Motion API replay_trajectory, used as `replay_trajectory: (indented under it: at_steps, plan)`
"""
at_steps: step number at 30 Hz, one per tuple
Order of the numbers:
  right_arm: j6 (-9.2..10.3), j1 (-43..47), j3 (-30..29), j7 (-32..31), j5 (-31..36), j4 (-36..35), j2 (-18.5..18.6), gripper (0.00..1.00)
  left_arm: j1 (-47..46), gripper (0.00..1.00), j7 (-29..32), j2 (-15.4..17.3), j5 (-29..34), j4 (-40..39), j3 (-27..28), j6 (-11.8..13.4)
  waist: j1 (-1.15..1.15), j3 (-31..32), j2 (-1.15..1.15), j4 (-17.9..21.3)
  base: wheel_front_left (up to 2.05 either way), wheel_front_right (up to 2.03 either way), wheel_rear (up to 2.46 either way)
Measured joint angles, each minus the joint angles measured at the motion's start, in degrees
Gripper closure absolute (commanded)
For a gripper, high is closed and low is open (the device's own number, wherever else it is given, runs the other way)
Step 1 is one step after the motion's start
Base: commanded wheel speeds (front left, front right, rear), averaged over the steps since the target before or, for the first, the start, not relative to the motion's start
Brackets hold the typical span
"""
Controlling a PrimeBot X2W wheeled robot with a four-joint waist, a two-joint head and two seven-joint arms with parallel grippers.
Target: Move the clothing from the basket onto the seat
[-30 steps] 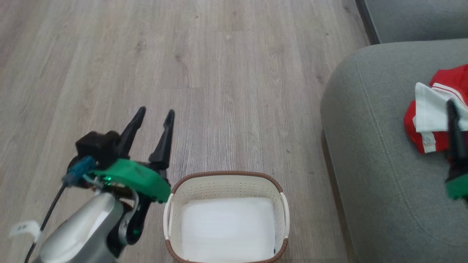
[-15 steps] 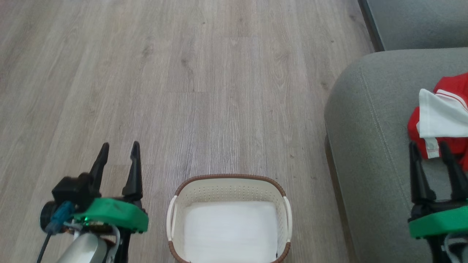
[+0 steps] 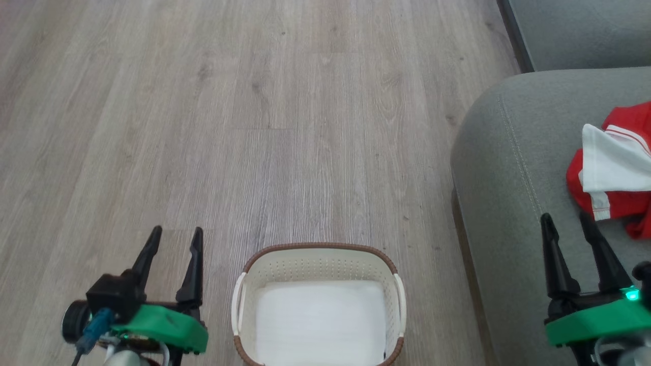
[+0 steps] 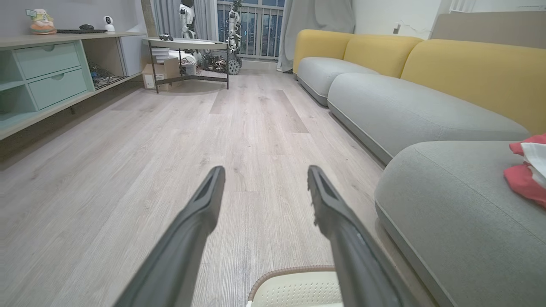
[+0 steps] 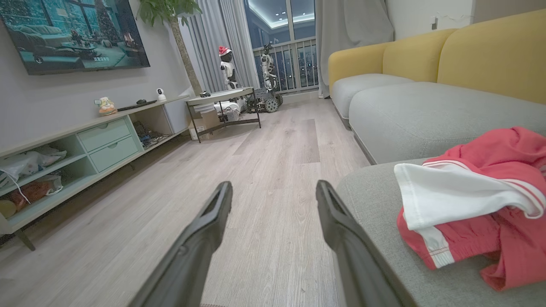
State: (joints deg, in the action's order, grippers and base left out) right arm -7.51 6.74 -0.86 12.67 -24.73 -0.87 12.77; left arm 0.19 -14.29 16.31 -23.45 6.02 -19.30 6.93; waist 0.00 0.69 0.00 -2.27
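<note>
- Since the moment a second earlier, both arms had drawn back toward us. Our left gripper [image 3: 177, 232] had sunk lower and further left in the head view, off from the basket [image 3: 318, 246]. Our right gripper [image 3: 566, 217] had pulled away from the clothing [image 3: 618, 168], where one finger had crossed the heap at the picture's edge. The camera itself had shifted only a little.
- Both claws stood spread wide with nothing between the fingers. The left one hung over the floor [image 3: 305, 127] just beside the basket, and the right one over the near part of the seat [image 3: 508, 178].
- We judged the task done or very nearly so. No garment was left in the basket, just the flat white sheet [image 3: 318, 320] lining its bottom, and the clothing lay on the seat.
- As far as we could see, nothing remained to carry. The heap ran past the right edge of the head view, so we could not tell its full extent there.
- The clothing looked soft and rumpled: red pieces bunched loosely, with a white piece draped over them. It had thin red stripes along its edge, and a white band showed lower down.
- It rested well in from the seat's rounded corner.
</note>
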Motion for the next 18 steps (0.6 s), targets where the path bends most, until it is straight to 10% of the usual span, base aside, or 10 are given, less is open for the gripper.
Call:
replay_trajectory:
  at_steps: [18]
  plan:
    - [0.00,-0.1,1.4,0.7,0.0,1.3,0.0,0.00,0.2,0.00,0.0,-6.6,6.8,2.9,7.2,-7.5,0.00,-0.5,0.00,0.3,0.00,0.00,0.00]
